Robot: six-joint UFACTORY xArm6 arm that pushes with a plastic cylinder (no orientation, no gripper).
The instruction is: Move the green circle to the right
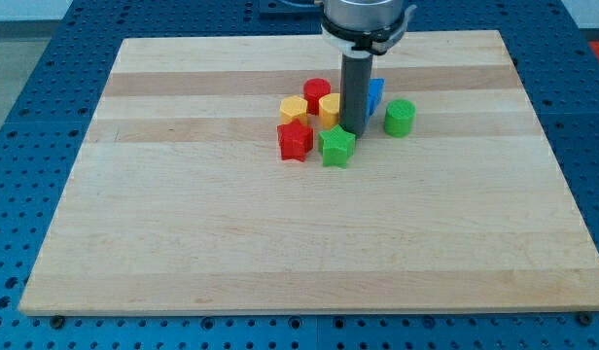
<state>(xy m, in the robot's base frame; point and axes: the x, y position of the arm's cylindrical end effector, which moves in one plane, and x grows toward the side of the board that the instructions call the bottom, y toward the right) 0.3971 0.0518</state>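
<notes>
The green circle (400,118) is a short green cylinder on the wooden board (309,243), at the right end of a cluster of blocks near the view's top middle. My tip (353,131) is the lower end of a dark rod that comes down from the view's top. It stands left of the green circle with a small gap between them. It is just above the green star (336,146) and right of the yellow block (330,108). The rod hides part of the blue block (375,96).
A red star (294,140) lies left of the green star. A yellow block (294,108) and a red cylinder (317,93) sit at the cluster's upper left. The board's edges border a blue perforated table (27,146).
</notes>
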